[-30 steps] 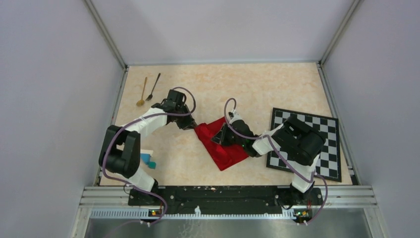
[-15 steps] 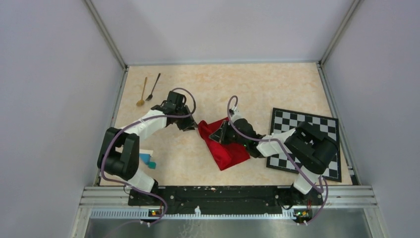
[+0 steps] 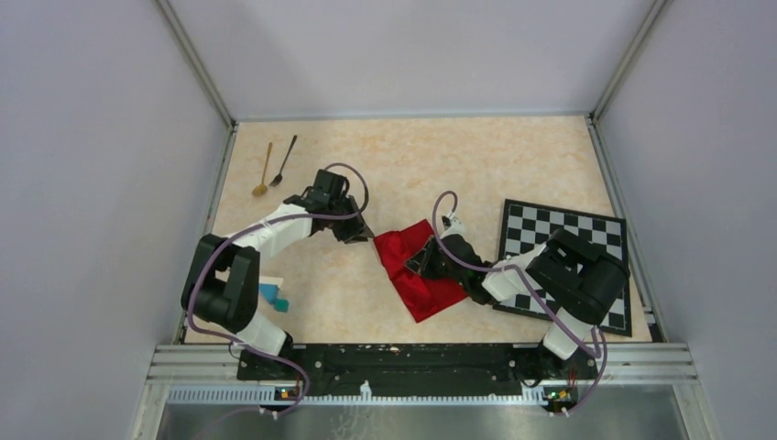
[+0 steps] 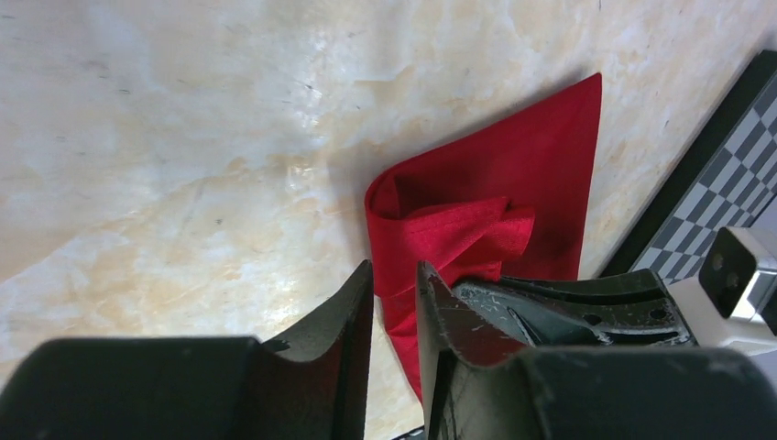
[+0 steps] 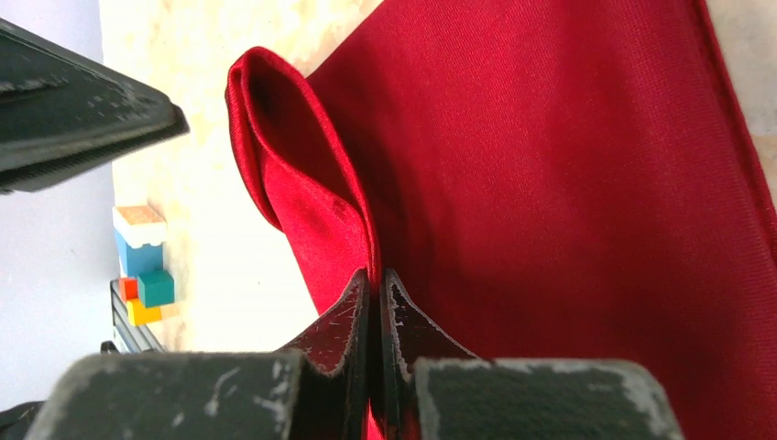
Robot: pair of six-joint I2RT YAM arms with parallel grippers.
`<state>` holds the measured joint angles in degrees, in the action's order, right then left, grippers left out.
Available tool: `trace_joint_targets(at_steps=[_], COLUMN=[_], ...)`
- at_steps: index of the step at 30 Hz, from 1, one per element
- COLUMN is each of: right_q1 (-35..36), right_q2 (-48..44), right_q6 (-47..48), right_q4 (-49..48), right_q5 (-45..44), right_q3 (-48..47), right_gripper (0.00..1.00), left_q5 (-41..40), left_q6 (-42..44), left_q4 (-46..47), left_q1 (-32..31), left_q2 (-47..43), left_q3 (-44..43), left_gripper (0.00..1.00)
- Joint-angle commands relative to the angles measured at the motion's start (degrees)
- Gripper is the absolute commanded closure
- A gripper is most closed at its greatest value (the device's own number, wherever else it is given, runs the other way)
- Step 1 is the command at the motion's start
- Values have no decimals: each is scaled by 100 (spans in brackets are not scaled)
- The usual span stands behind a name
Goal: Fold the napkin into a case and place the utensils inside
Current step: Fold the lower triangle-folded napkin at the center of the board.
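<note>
The red napkin [image 3: 417, 268] lies partly folded in the middle of the table, with one flap doubled over [image 5: 302, 183]. My right gripper [image 5: 374, 273] is shut on the edge of that flap and sits over the cloth in the top view [image 3: 425, 260]. My left gripper [image 4: 394, 268] hovers at the napkin's left corner [image 3: 365, 229], its jaws a narrow gap apart with nothing between them. In the left wrist view the napkin [image 4: 513, 183] shows a rumpled fold. The utensils, a gold spoon [image 3: 264, 170] and a black fork [image 3: 284, 160], lie side by side at the far left.
A black-and-white chequered mat [image 3: 573, 261] lies to the right, partly under the right arm. Small coloured blocks [image 3: 273, 295] sit near the left arm's base and show again in the right wrist view [image 5: 142, 266]. Metal-framed walls surround the table.
The right gripper has pulled the flap rightward and toward the near edge, spreading the fold. The left gripper's jaws parted slightly and it shifted a little right.
</note>
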<state>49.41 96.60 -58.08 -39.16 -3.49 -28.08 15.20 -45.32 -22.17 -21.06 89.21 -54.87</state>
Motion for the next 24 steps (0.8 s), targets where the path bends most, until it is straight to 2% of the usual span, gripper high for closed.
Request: trace_joint_targets(at_steps=[1,9,24], right_q1=[56,51,8], right_q2=[-238,-158,-38], right_q6=[-107,-80,-86], right_q4=[-48,-25,-57], right_q5=[-356,-317,-224], right_q3=[0,-62,-64], right_gripper=[100,100,100], left_q5=[248,412,565], left_q6=[-30,-148,-232], left_q4=[374,618,984], left_q1=[-203,-363,-399], left_q2=[284,671,1296], left_q3=[-182,-401,-725], left_gripper=[72,80,82])
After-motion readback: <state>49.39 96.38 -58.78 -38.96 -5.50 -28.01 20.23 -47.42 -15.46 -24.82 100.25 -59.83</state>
